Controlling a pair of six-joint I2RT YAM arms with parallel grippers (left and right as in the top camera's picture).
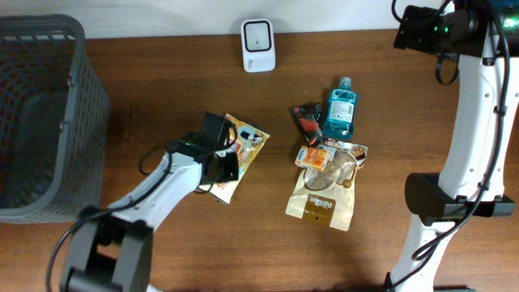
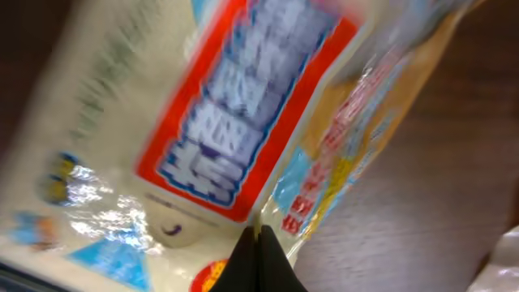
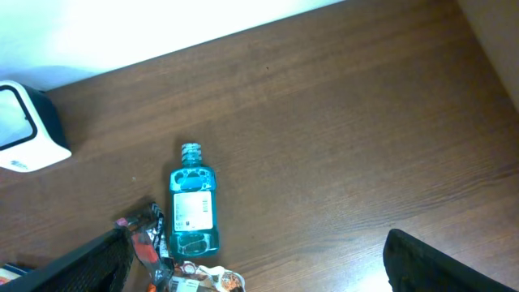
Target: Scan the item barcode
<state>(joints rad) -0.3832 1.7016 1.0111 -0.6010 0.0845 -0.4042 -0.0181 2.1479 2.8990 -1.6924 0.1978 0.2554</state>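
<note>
The brown bench (image 1: 162, 73) carries a grey basket (image 1: 85, 105) at its left end. A small pile of goods with a blue mouthwash bottle (image 1: 340, 109) lies right of centre, and a white scanner (image 1: 259, 45) stands at the far edge.

The item to scan is the snack packet (image 1: 247, 146), which lies left of the pile, between basket and bottle and well short of the scanner. It looks like a thin, glossy film pouch: light, limp, likely to sag or fold, and slick under the pads. A flat sealed edge is probably the safest hold, since the printed faces must stay open to the scanner. The barcode cannot be made out.

The left end effector (image 2: 259, 247) sits right at the packet's side edge, its tips pressed together, apparently empty above the film there. The right end effector (image 3: 259, 272) hangs spread wide above the bench's far right, well apart from the packet and holding nothing.
</note>
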